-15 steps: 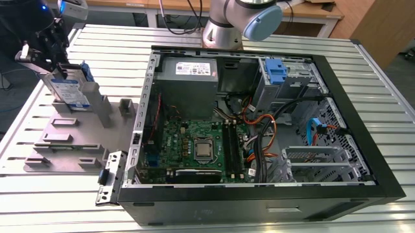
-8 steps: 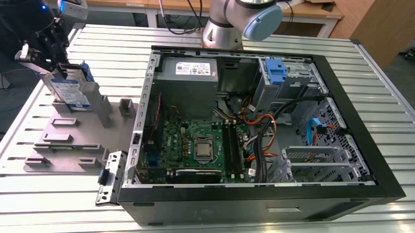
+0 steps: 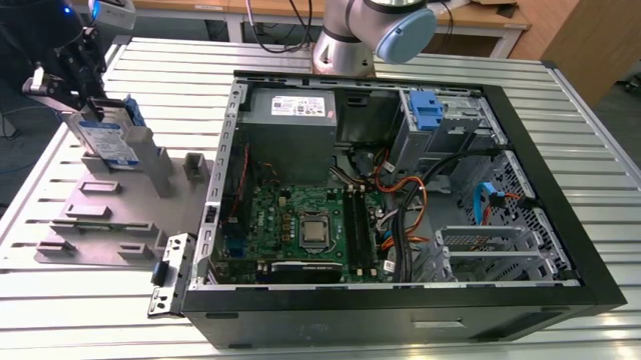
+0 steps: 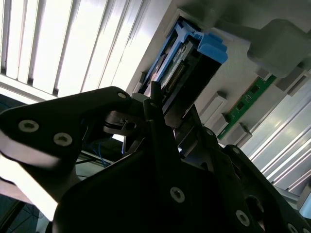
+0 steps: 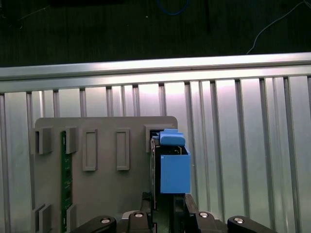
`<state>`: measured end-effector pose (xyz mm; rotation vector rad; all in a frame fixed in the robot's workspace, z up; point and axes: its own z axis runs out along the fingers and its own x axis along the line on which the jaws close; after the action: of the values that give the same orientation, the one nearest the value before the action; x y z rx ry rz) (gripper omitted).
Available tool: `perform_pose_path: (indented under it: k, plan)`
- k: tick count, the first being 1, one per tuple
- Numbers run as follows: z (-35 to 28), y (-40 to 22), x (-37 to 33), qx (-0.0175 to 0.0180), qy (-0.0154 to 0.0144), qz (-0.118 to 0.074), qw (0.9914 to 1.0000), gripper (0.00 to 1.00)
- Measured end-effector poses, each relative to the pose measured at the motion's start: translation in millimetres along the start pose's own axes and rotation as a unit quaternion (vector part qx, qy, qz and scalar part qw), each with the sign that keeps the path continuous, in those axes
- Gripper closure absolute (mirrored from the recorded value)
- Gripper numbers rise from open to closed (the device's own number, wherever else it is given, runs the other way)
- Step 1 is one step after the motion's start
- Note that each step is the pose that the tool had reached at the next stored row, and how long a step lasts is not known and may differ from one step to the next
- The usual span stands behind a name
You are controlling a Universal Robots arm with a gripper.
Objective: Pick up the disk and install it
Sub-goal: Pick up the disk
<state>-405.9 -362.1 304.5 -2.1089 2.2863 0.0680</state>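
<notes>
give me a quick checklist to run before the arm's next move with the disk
1. Is the gripper lined up with the disk: ok, it sits at the disk's edge in the first wrist view.
2. Is the disk upright in the grey fixture: ok.
3. Is the grip on the disk firm: cannot tell.
4. Is the computer case open: ok, the inside is exposed.
5. Is the bay by the blue bracket free: cannot tell.
</notes>
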Motion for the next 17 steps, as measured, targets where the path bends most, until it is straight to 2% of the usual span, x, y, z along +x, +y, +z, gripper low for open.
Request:
perform_pose_path:
  k: [6,12,17]
  plan:
    - [-0.5,0.0,0.0,0.0,0.0,0.0,1.0,0.65]
    - [0.0,0.0,0.0,-0.0011,0.0003,-0.02,0.9998,0.65]
    - [0.0,0.0,0.0,-0.0011,0.0004,-0.02,0.99979,0.65]
